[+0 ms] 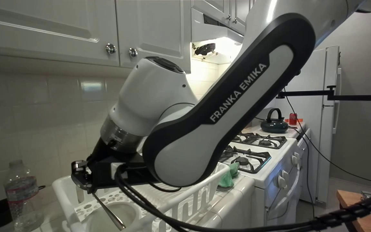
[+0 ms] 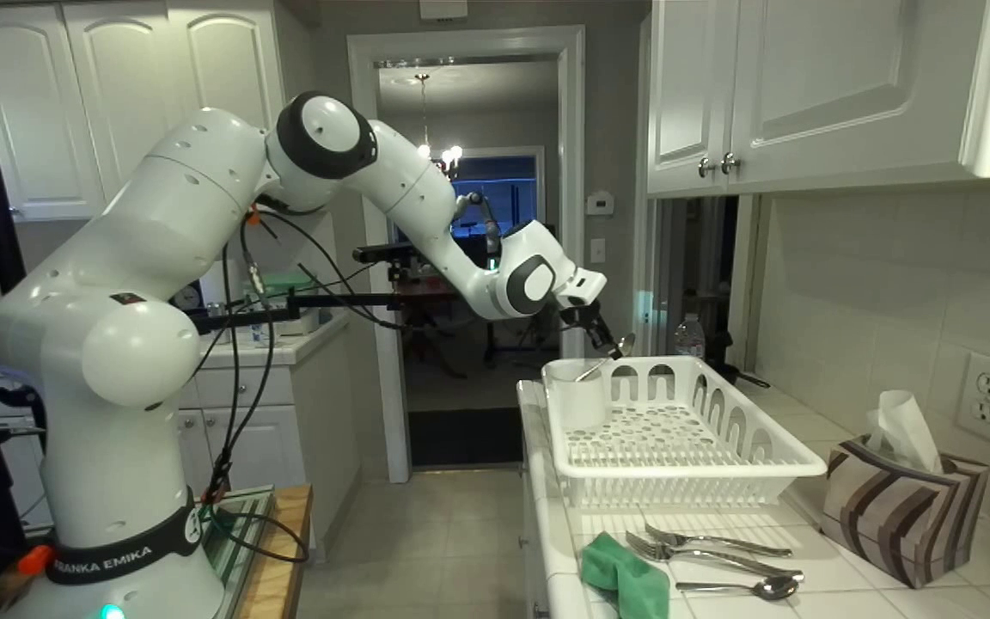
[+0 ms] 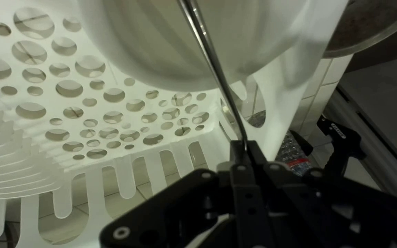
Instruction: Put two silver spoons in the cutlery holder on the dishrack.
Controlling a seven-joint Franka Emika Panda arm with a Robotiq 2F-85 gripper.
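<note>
“Above the white dishrack (image 2: 693,471), how did the gripper (image 3: 245,146) stand, please?”

“It was narrow — pinched together upon one silver spoon (image 3: 216,69). In an exterior view I saw the bowl end of this spoon up, just beside the gripper, and the thin handle slanting down.”

“And to which place did this handle lead?”

“Toward the cutlery holder (image 2: 577,404), a round white cup which stood inside the rack, in its corner. According to the wrist view, the handle crossed over the mouth of this cup. How deep its end was, or whether it touched the wall, I could not tell.”

“The second spoon (image 2: 757,589), where was it?”

“It lay flat on the tiled countertop (image 2: 856,597), outside the rack. Just beside it lay two forks (image 2: 725,559), side by side, and a green cloth (image 2: 628,578) was near the end of its handle.”

“Were other objects close to the rack?”

“Yes — a striped tissue box (image 2: 899,507) stood just beside one corner of it, on the same countertop. Both exterior views showed also a clear water bottle (image 1: 23,196), upright, outside the rack, well apart from the tissue box.”
</note>
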